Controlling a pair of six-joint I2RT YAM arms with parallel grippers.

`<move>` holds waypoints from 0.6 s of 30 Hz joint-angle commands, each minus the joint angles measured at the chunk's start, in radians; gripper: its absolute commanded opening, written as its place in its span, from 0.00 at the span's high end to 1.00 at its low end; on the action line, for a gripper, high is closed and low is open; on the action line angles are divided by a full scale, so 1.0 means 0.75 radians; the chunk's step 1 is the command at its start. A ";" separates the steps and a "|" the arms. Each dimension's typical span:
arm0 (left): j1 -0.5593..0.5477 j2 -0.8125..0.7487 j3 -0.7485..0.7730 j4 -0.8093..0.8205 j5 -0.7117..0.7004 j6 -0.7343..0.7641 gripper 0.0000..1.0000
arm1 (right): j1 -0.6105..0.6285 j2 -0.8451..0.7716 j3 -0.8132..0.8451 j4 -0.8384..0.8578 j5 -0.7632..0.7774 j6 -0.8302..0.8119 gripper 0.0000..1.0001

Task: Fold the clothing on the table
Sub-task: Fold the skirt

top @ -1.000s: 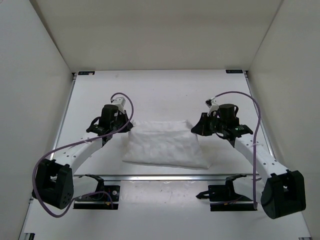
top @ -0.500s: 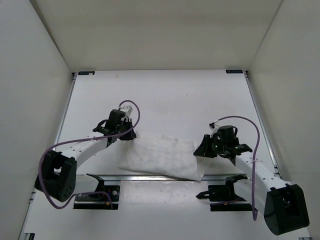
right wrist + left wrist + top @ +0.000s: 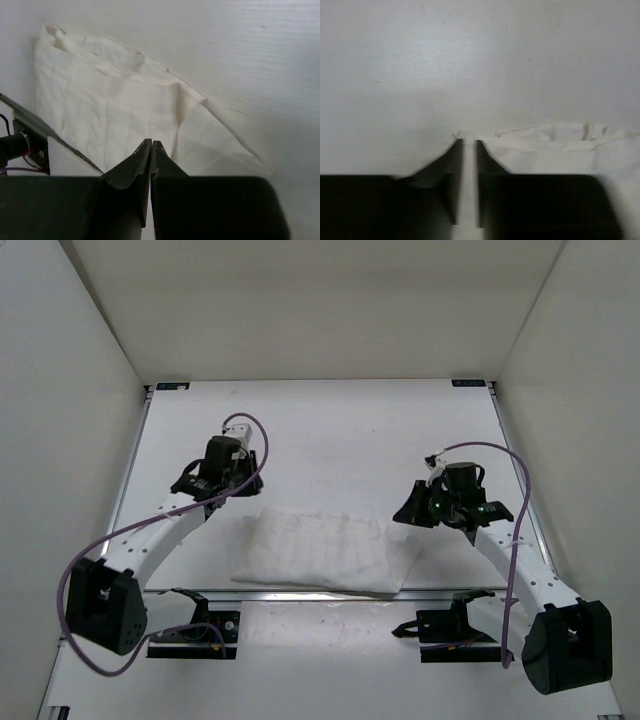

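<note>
The clothing (image 3: 320, 552) is a white, wrinkled bundle folded into a wide low strip, lying flat on the table (image 3: 340, 430) close to its front rail. My left gripper (image 3: 217, 483) hangs above bare table beyond the strip's far left corner. In the left wrist view its jaws (image 3: 468, 141) stand a narrow gap apart with nothing between them, and the clothing's edge (image 3: 560, 145) lies just right of the tips. My right gripper (image 3: 413, 512) is off the strip's far right corner. In the right wrist view it (image 3: 151, 142) is shut and empty above the clothing (image 3: 125, 115).
A metal rail (image 3: 320, 593) runs along the table's front edge just under the clothing, with both arm mounts (image 3: 190, 630) (image 3: 455, 625) in front of it. White walls close in the left, right and back. Purple cables loop off both wrists.
Both grippers drew the clothing toward the front rail. The left jaws then parted and let go, moving back toward the far left. The right gripper rose off the right corner.
</note>
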 commanded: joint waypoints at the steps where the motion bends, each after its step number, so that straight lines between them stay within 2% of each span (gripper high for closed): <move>1: -0.007 -0.185 0.080 -0.037 -0.092 0.009 0.98 | 0.071 0.035 0.111 -0.013 -0.027 -0.042 1.00; 5: -0.093 -0.297 -0.028 -0.021 -0.021 -0.105 1.00 | 0.208 0.094 0.109 0.042 -0.011 0.015 1.00; 9: -0.185 -0.308 -0.208 0.048 0.140 -0.241 1.00 | 0.296 0.198 0.054 0.069 -0.035 0.034 1.00; 12: -0.266 -0.304 -0.361 0.124 0.149 -0.312 1.00 | 0.323 0.317 0.027 0.073 -0.025 0.019 1.00; 14: -0.279 -0.290 -0.475 0.171 0.167 -0.343 1.00 | 0.335 0.415 0.023 0.077 -0.019 0.011 1.00; 18: -0.255 -0.275 -0.580 0.196 0.202 -0.353 1.00 | 0.344 0.536 0.017 0.143 -0.003 0.042 0.99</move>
